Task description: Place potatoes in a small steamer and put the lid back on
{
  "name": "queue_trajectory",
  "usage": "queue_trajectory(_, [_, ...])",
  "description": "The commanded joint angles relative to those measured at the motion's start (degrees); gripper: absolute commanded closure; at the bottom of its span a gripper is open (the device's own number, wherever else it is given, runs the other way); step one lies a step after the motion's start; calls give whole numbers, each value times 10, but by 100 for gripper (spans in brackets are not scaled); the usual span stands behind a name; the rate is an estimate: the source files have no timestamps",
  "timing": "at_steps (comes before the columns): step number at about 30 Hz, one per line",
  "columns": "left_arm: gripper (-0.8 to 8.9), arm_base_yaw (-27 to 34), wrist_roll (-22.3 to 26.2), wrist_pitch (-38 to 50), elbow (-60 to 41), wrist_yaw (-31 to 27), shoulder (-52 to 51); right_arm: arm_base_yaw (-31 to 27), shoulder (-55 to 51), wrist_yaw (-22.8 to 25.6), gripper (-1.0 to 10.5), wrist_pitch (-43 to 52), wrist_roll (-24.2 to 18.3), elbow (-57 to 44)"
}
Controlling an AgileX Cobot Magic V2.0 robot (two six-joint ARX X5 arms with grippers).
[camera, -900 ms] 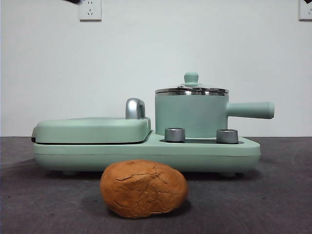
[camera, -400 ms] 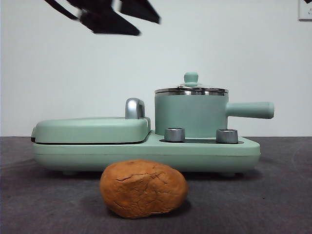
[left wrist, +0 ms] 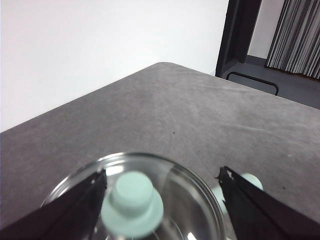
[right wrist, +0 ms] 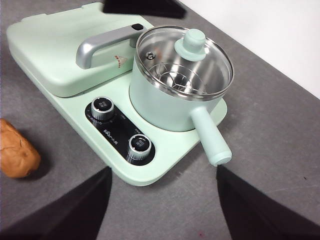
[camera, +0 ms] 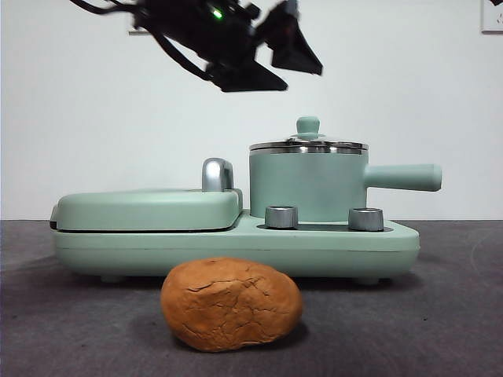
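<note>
I've got the potato point(camera: 231, 304) lying on its side on the counter point(camera: 440, 314), long axis running 9 to 3 across my front view, just in front of the mint-green cooker base point(camera: 236, 250). In the right wrist view the potato point(right wrist: 16, 149) sits at the edge of the picture, apart from the base.

The small steamer point(camera: 308, 187) stands upright on the base, its straight handle point(camera: 403, 177) pointing toward 3 o'clock in the front view. The lid point(camera: 308, 144) sits level on the steel rim, knob point(camera: 308, 124) up; through the glass in the right wrist view I can see a steel rack inside the pot point(right wrist: 175, 75).

The left gripper point(camera: 266, 59) hangs in the air at about 11 o'clock from the knob, tilted, well clear of the lid. Its fingers point(left wrist: 75, 210) are spread wide in the left wrist view, with the knob point(left wrist: 132, 202) blurred between them and nothing pinched.

The right gripper point(right wrist: 160, 200) hovers high over the counter, looking down at the cooker, fingers point(right wrist: 70, 210) spread apart and holding nothing.

The counter is dark grey and matte. A plain white wall point(camera: 393, 78) rises behind, with a socket point(camera: 493, 16) at the top corner; the left wrist view catches a dark door frame point(left wrist: 242, 35) and grey curtains point(left wrist: 297, 35).
</note>
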Motion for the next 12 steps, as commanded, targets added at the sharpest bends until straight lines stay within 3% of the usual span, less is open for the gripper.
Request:
queue_trajectory(1, [446,-5,-2,6,42,-6,47,2,2,0,616,4,17,9])
queue_trajectory(12, [445,-1,0,7,100,-40,134,2,2,0,616,2,26,9])
